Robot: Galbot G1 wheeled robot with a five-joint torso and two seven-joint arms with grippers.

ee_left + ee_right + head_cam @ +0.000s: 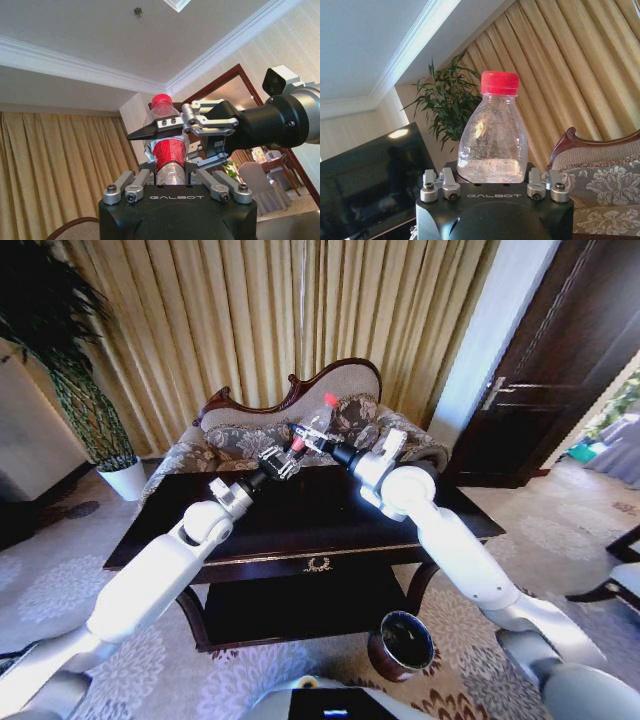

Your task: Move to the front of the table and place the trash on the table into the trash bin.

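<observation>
Both grippers meet above the worktop (300, 510): the left gripper (276, 462) is closed on the lower part of the bottle (316, 428), the right gripper (312, 440) is closing around its upper body, probably for a handover. The trash bin (402, 644) waits on the floor, front right.

Dark glossy table (300, 525) with gold edge trim and a gold emblem at front centre; its top carries window glare at right. Patterned carpet (60, 585) beneath bears the trash bin (402, 645) near the table's right front leg and a white plant pot (124, 480) far left.
</observation>
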